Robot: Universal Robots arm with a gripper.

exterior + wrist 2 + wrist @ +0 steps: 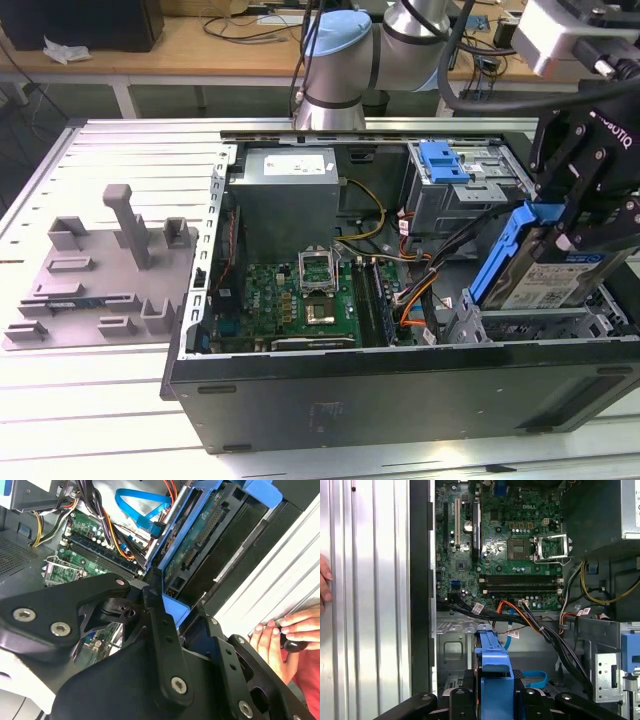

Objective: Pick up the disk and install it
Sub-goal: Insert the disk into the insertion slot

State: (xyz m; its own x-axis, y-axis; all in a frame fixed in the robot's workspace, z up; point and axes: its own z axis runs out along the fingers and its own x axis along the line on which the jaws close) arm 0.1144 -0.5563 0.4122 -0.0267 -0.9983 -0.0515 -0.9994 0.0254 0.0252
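The disk [548, 283], a silver drive with a white-and-blue label in a bright blue carrier frame, hangs tilted over the metal drive cage [530, 325] at the front corner of the open computer case [400, 385], on the exterior view's right. My black gripper [566, 236] is shut on its upper end. In the second wrist view the gripper [172, 610] clamps the blue frame, and the disk [200, 535] shows its circuit-board side. The first wrist view looks along the carrier's blue edge [495, 662] held between the fingers [461, 696], with the case floor below.
Inside the case sit the motherboard [300, 295], power supply [290, 190], cable bundles [420, 290], a curved blue cable [140, 502] and a small blue latch plate [445, 160]. A grey fixture [100, 270] lies on the table to the exterior view's left. A person's hand [290, 630] rests beside the case.
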